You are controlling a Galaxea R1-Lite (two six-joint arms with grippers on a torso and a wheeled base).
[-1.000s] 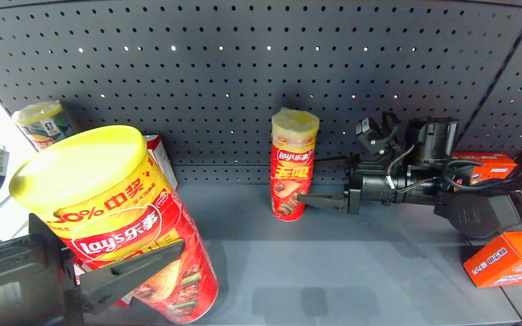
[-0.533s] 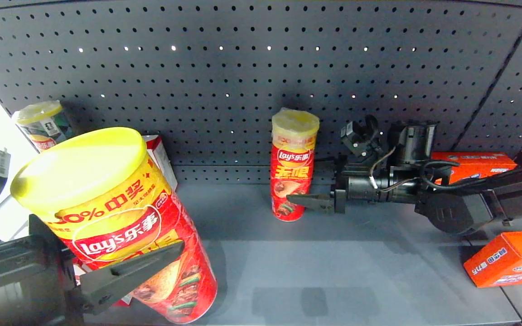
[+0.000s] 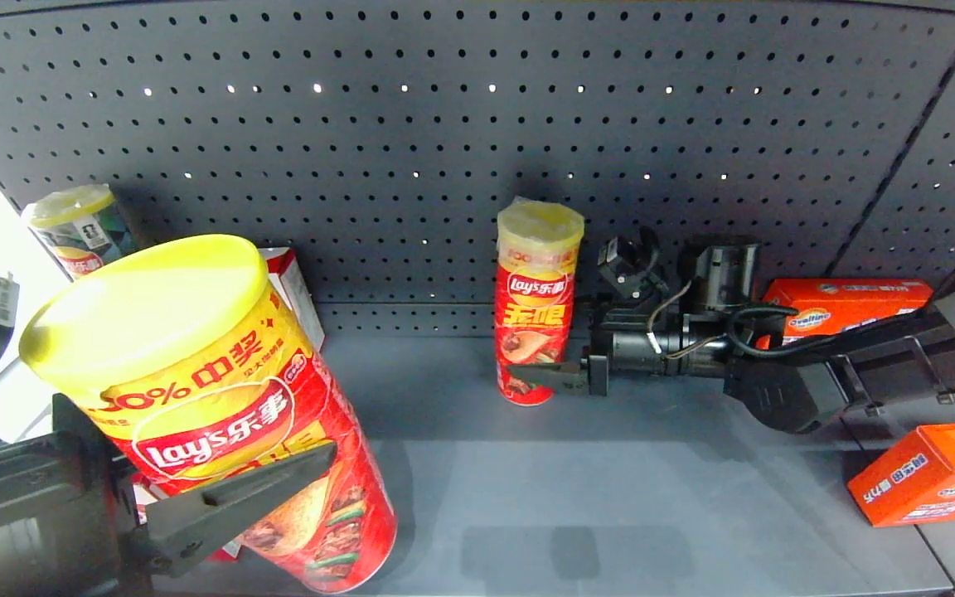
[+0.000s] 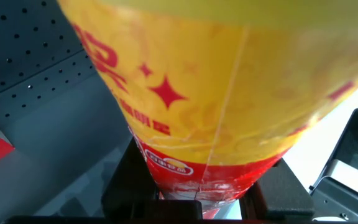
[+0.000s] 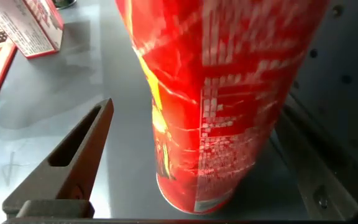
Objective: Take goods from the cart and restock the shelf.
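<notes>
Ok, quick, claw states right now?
Left claw: closed, holding the big chips can.
Right claw: open around the small chips can, not gripping it.

The held chip can (image 3: 212,390) conceals most of the red box (image 3: 293,290) behind it and part of the rear can (image 3: 75,220), the standing chip can (image 3: 535,307) masks one finger of the right gripper (image 3: 531,336), and the picture's edge crops the front orange box (image 3: 929,473).
</notes>
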